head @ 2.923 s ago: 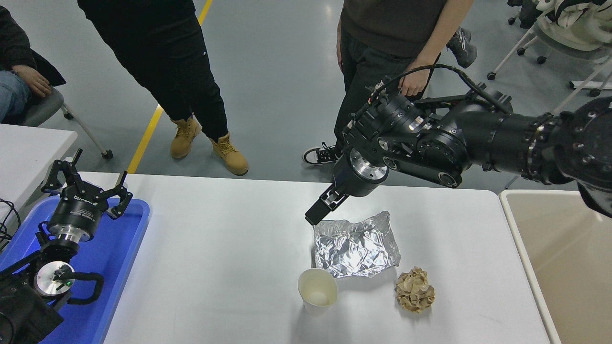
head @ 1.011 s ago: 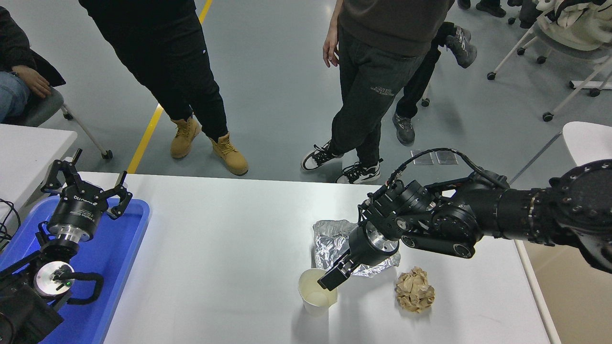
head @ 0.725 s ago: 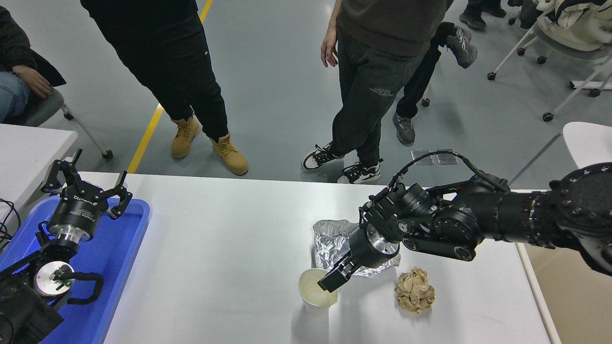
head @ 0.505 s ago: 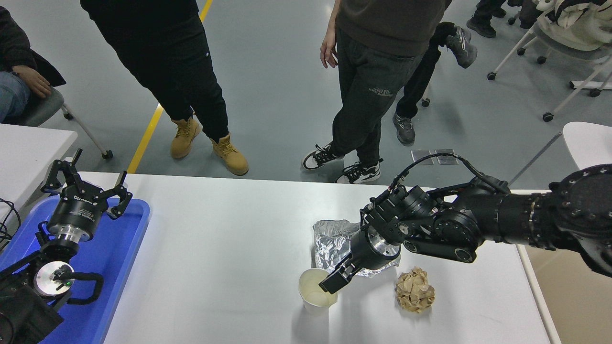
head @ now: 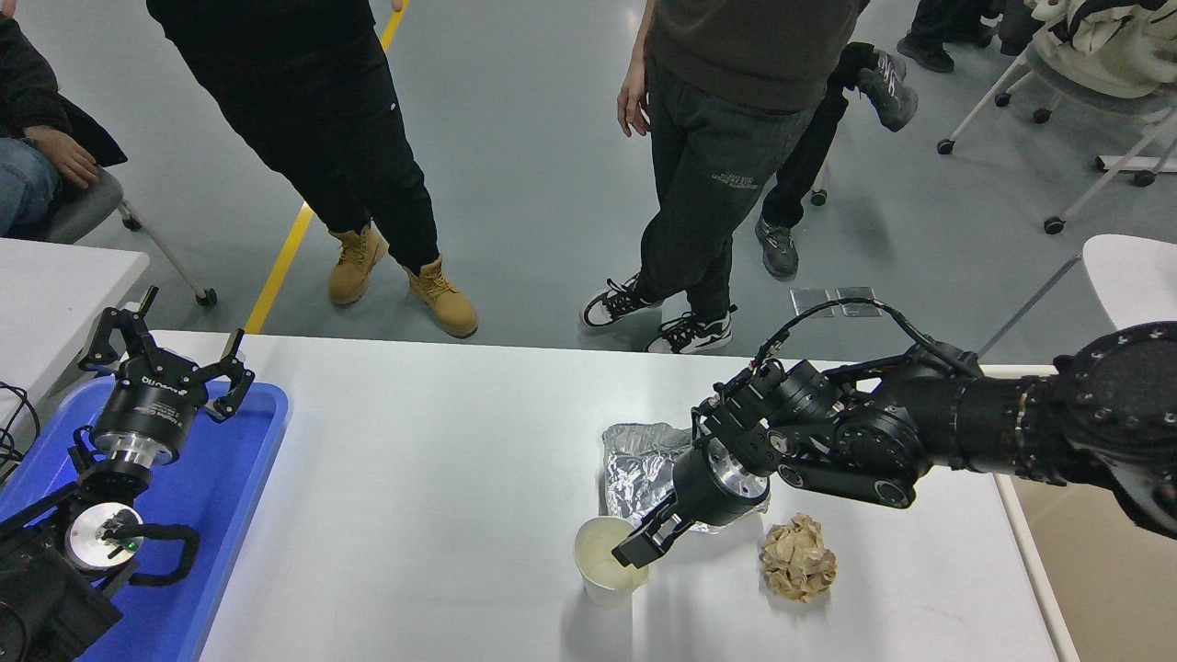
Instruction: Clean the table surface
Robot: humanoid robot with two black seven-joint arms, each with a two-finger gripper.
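Note:
The white table surface (head: pixel 441 478) carries a white paper cup (head: pixel 602 565) standing upright, a crumpled sheet of aluminium foil (head: pixel 634 464) just behind it, and a crumpled brown paper ball (head: pixel 798 557) to the cup's right. My right gripper (head: pixel 634 550) reaches in from the right, over the foil, with its tip at the cup's right rim. The arm hides the foil's right half. I cannot see whether the gripper grips the rim. My left gripper (head: pixel 161 354) is parked open above the blue tray (head: pixel 234 478) at the lower left.
A beige bin (head: pixel 1103 570) stands off the table's right edge. A smaller white table (head: pixel 55 294) is at the far left. Two people stand at the far side (head: pixel 717 156), and another sits at the upper left (head: pixel 37 156).
My right arm came down from above the foil's far edge to the cup's rim. In the last second it has barely shifted. The cup, foil and paper ball have not moved.

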